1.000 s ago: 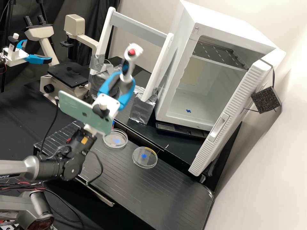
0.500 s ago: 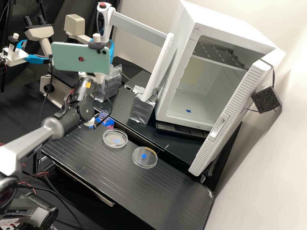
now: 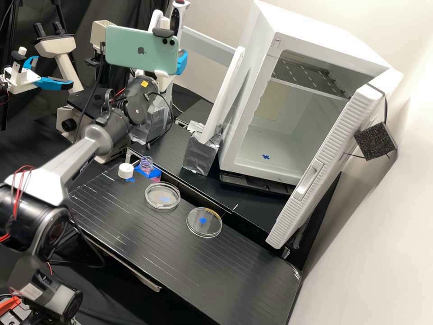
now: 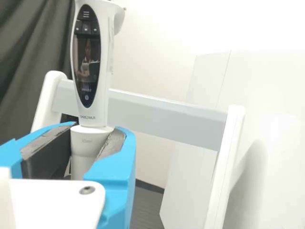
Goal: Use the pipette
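Observed: white cap (image 3: 126,170) beside uncapped clear bottle (image 3: 146,165); two petri dishes (image 3: 212,229), not touching, on black bench (image 3: 180,266); incubator (image 3: 311,34) door (image 3: 347,122) open.

On the black, lined bench top (image 3: 243,275) we see a white round cap (image 3: 126,170), a clear bottle (image 3: 146,165) and two clear round dishes (image 3: 204,229).
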